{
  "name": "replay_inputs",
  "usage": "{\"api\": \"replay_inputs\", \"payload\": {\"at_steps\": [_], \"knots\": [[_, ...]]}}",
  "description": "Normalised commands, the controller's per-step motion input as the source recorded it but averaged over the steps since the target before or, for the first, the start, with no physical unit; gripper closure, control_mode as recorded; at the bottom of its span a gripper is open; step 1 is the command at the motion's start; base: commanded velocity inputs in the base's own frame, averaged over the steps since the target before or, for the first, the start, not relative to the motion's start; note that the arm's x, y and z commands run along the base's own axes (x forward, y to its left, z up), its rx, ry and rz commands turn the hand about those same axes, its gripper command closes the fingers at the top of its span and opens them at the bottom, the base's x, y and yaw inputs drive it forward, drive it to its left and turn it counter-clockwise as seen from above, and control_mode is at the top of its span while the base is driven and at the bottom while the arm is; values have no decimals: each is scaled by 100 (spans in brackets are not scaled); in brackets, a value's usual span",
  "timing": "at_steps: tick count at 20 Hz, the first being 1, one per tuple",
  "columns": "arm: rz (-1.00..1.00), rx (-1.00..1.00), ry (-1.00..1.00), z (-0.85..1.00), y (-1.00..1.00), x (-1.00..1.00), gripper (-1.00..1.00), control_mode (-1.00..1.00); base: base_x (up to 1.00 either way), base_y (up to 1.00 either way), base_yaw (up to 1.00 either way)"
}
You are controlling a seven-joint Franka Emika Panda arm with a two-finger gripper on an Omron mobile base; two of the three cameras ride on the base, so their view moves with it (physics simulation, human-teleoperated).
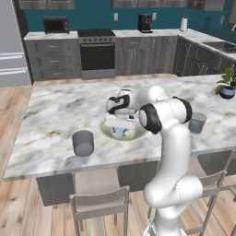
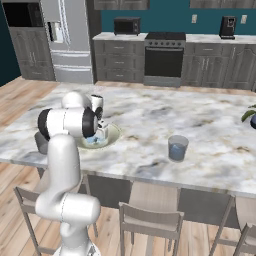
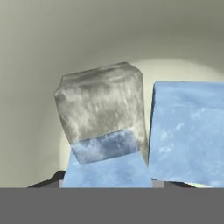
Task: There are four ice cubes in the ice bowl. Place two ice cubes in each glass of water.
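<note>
The fingers (image 3: 107, 183) are sitting down inside the ice bowl (image 3: 39, 65). Their dark tips are showing on either side of a pale-blue ice cube (image 3: 107, 173) that is lying between them, but whether they are pressing on it or merely flanking it I cannot tell. Just beyond that cube, a second, greyish cube (image 3: 103, 105) is standing tilted, touching it. Just beside the pair, another blue cube (image 3: 188, 131) is resting on the bowl's pale floor.

From the base cameras, the hand (image 1: 120, 120) is reaching straight down into the bowl (image 1: 107, 129), which is sitting on the marble worktop (image 1: 55, 115). One grey tumbler (image 1: 83, 143) is standing near the worktop's front edge, well apart from the fingers on one side. The other tumbler (image 2: 177, 148), bluish inside, is standing well apart on the opposite side. Farther off, a potted plant (image 1: 227, 85) is sitting by the worktop's far corner.
</note>
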Motion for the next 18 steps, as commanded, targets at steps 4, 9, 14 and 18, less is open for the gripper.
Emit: {"api": "replay_inputs", "payload": {"at_steps": [4,9,14,18], "knots": [[0,-2,0,35,1,-8,100,-100,0,0,0],[-1,-3,0,99,-3,-21,100,-100,0,0,0],[-2,-13,0,87,-32,-18,100,-100,0,0,0],[-1,-9,0,62,-69,-29,100,-100,0,0,0]]}}
